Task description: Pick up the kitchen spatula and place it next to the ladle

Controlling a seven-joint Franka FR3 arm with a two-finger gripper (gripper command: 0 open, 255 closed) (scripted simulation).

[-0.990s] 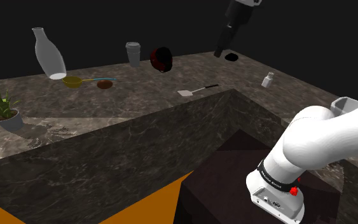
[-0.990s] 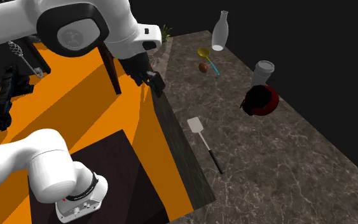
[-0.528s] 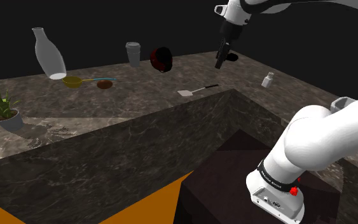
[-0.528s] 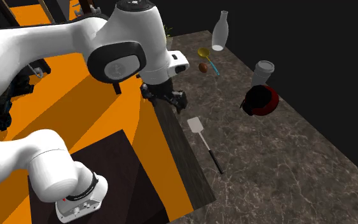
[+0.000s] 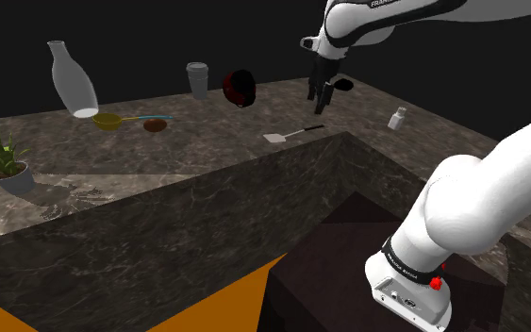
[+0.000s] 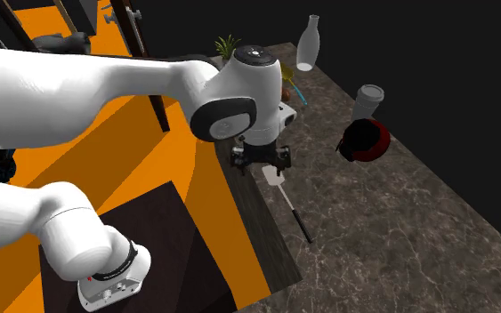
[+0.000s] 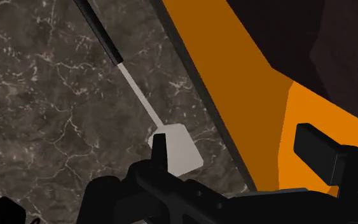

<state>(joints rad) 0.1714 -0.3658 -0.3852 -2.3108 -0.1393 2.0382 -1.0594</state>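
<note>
The black gripper [image 7: 238, 153], its 2 fingers [image 7: 160, 153] spread, hangs over the white flat-bladed spatula with a black handle [image 7: 174, 147] lying near the edge of the dark marbled counter [image 7: 37, 114]; lowered here, 1 finger could strike that edge or slip off the thin blade.

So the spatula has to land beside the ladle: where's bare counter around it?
Bare counter stretches between the brown lump and the spatula, and from the ladle toward the plant. Crowded spots: the bottle stands close by the ladle's bowl, the brown lump beside its handle.

Directional lighting (distinct shadows on the orange floor and by the plant).
</note>
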